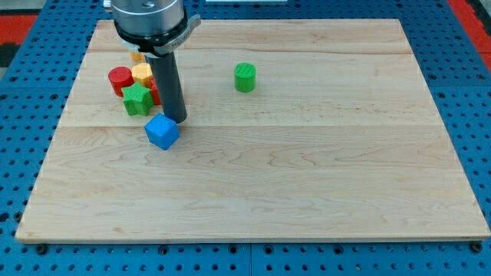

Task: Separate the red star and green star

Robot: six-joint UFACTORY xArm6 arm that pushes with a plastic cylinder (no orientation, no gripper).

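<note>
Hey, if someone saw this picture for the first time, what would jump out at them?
The dark rod coming down from the view's top left, my tip right beside the blue cube. Left of the rod sits a tight cluster: a red cylinder, a yellow block and the green star. A lone green cylinder stands apart near the board's top middle.

The red star (155,92) is mostly hidden behind my rod; only a thin red edge shows, shape not clear. An orange block (136,55) is approx. half covered by the arm's head, shape unknown. The arm is cut off at the view's top.
</note>
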